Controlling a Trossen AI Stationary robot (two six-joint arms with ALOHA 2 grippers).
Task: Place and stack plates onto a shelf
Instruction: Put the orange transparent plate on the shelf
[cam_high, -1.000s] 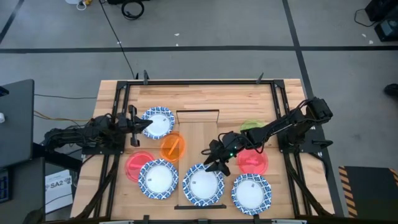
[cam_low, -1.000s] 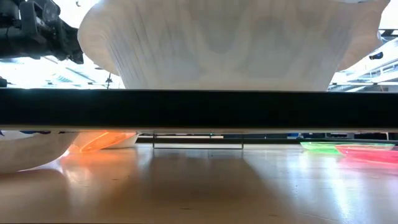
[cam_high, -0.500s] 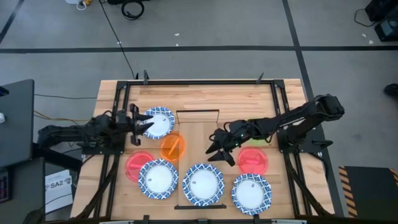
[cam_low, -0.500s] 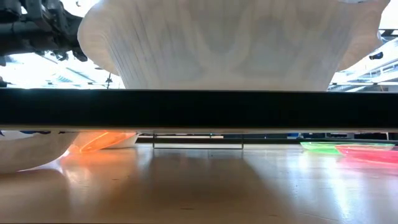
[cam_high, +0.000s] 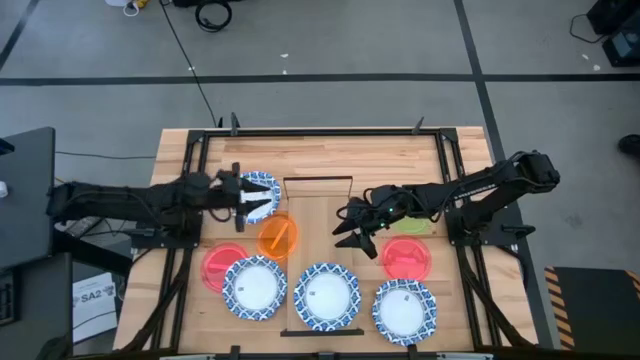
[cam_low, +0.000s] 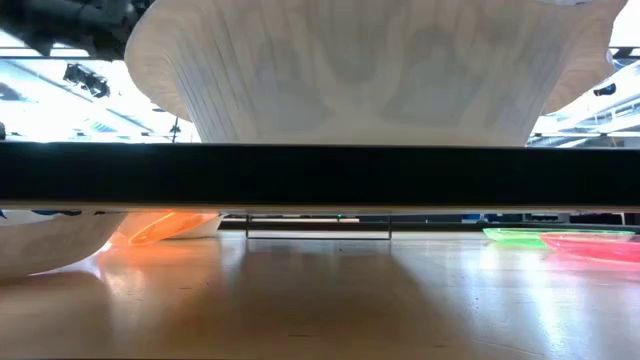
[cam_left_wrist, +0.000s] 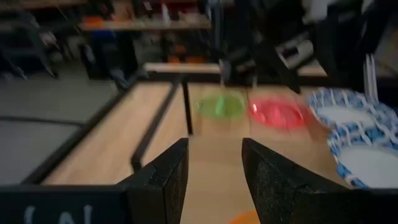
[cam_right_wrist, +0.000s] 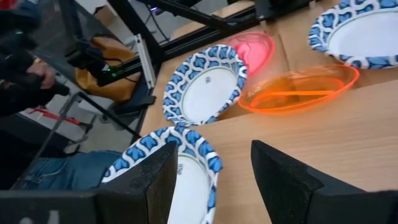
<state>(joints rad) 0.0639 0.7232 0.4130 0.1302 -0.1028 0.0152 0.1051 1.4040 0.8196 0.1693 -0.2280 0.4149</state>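
Observation:
My left gripper (cam_high: 243, 196) is open and empty, above the middle of the far-left blue-rimmed white plate (cam_high: 257, 196); its open fingers show in the left wrist view (cam_left_wrist: 214, 168). My right gripper (cam_high: 350, 224) is open and empty above the light-wood shelf board (cam_high: 318, 215), as the right wrist view (cam_right_wrist: 214, 180) shows. A blue-rimmed plate (cam_high: 326, 296) rests on the board's near end. An orange plate (cam_high: 278, 237), two red-pink plates (cam_high: 222, 265) (cam_high: 406, 258), a green plate (cam_high: 405, 222) and two more blue-rimmed plates (cam_high: 254, 287) (cam_high: 404, 310) lie on the table.
Black rails (cam_high: 318, 179) stand at the shelf's far end, and a black frame (cam_high: 190, 180) runs along the table's sides. In the low view a white plate's underside (cam_low: 350, 70) and a black rail (cam_low: 320, 175) fill the near field. Bare wood (cam_high: 330, 155) lies along the far edge.
My right gripper has drawn back from the near middle blue-rimmed plate toward the table's far edge, along the shelf board. My left gripper has gone toward the table's right edge, over the far-left blue-rimmed plate's middle. No plate has moved.

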